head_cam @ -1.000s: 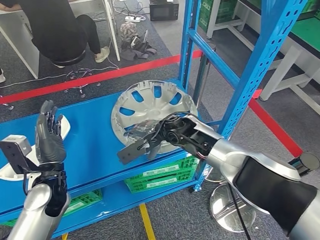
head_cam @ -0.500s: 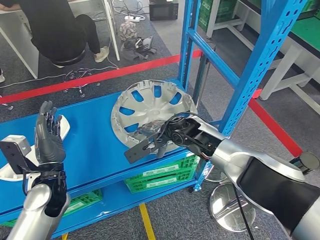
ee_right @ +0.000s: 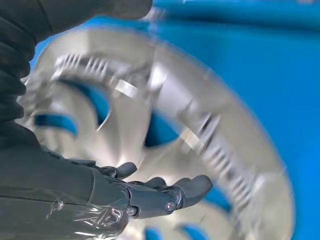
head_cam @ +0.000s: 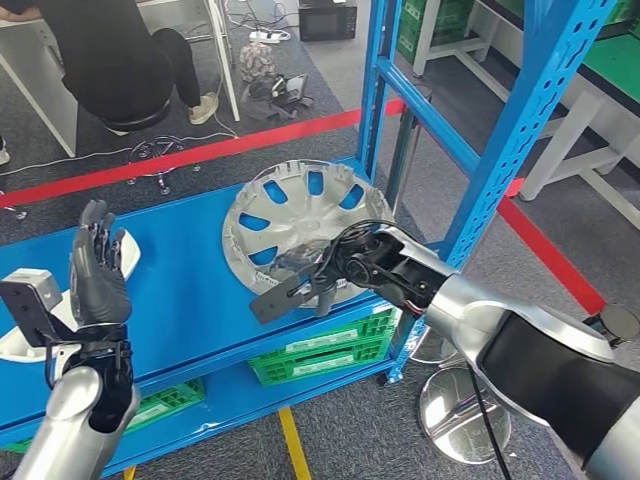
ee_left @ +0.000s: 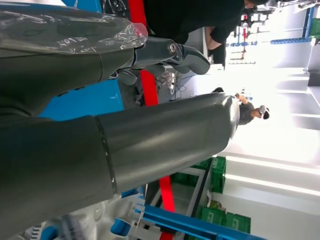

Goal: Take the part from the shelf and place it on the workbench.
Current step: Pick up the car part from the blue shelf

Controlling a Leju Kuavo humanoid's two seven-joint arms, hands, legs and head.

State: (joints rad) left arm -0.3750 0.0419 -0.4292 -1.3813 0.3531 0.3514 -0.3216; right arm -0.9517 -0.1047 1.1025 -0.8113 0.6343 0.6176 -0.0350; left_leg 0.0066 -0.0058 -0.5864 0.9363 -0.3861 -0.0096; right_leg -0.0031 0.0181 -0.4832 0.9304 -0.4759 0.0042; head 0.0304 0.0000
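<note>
Silver plastic hubcap (head_cam: pixel 306 215) lies near the blue shelf's (head_cam: pixel 181 290) right edge; right hand (head_cam: pixel 313 285) hovers over it, fingers apart, empty; left hand (head_cam: pixel 96 275) raised, spread.

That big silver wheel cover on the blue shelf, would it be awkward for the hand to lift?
Probably. The wheel cover looks like thin molded plastic, so likely light and slightly flexible. Lying flat, it shouldn't roll. Its width dwarfs the right hand, so it may tilt when gripped at one edge.
</note>
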